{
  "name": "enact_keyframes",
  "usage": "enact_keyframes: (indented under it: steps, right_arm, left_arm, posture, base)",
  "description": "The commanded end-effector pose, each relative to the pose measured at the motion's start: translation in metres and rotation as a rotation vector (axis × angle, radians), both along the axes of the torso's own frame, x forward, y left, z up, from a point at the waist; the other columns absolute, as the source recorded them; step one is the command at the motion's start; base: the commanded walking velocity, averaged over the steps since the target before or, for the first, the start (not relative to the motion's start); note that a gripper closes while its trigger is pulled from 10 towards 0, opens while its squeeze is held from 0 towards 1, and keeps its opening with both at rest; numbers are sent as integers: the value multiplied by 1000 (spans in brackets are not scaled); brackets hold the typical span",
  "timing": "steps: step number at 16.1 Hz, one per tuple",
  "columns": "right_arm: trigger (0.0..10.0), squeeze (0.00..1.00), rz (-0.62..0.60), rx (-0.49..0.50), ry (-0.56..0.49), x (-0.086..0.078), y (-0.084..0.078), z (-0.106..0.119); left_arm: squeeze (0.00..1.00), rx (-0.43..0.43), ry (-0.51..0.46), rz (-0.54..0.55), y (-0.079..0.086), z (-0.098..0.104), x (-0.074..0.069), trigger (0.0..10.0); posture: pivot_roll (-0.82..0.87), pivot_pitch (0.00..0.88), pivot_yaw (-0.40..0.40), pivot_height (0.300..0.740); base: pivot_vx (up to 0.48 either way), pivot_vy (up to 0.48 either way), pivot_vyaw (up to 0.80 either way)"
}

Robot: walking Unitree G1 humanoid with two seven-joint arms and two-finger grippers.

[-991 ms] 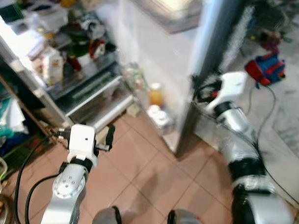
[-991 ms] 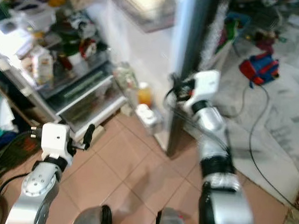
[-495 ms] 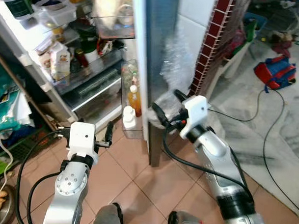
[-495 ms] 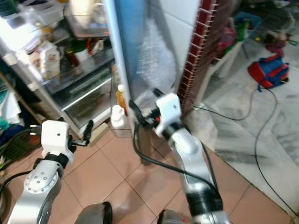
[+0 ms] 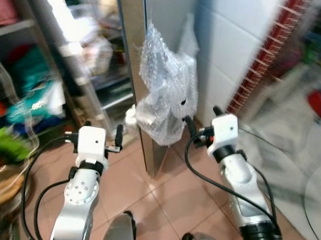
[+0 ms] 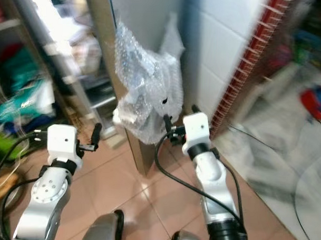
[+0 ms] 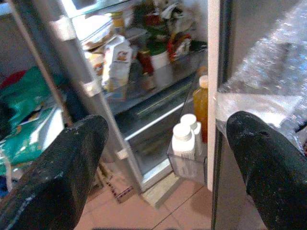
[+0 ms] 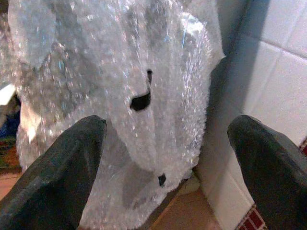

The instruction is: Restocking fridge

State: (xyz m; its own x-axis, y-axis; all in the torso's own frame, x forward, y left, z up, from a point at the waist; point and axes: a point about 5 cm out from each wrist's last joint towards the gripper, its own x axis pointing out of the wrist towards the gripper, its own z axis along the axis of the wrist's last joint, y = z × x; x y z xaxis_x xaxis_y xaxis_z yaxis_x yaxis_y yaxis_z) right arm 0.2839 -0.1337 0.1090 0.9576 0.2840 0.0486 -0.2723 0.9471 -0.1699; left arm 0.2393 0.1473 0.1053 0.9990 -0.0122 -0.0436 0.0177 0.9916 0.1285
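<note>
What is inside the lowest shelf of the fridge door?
The door shelf holds two white bottles and an orange bottle behind them. The door's edge hides whatever stands further along.

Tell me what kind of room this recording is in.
Probably a home kitchen or pantry corner: an open fridge stocked with food, bottles in its door rack, white wall tiles and a terracotta tiled floor.

A tall grey fridge door (image 5: 132, 56), seen edge-on, has crumpled clear bubble wrap (image 5: 164, 94) hanging on it. 2 silver arms reach forward; the right gripper (image 5: 201, 117) is near the wrap, above terracotta floor tiles (image 5: 168, 194).
</note>
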Motion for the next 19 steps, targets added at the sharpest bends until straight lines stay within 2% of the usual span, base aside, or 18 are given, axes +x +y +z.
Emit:
enact_keyframes:
  steps: [1,4,5,8,19]
  right_arm:
    - [10000,0,-12,0,18,-1,-1,-5]
    - [10000,0,-42,12,32,0,-1,-7]
    - [10000,0,-61,10,46,1,-2,-9]
    - [10000,0,-89,8,64,1,-5,-13]
    - [10000,0,-111,-2,50,4,-6,-12]
  left_arm:
    - [0,-11,19,-11,0,-3,0,10000]
    - [0,-42,49,-43,-5,-8,4,10000]
    - [0,-52,63,-14,-1,-10,8,10000]
    - [0,-77,74,-6,3,-11,12,10000]
    - [0,-84,74,-20,0,-13,20,10000]
  posture:
    - [64,109,28,740]
    - [54,109,33,740]
    - [51,109,34,740]
    - [45,108,37,740]
    - [22,98,42,740]
  base:
    - [0,0,0]
    - [0,0,0]
    - [0,0,0]
    - [0,80,-765]
    - [0,322,-793]
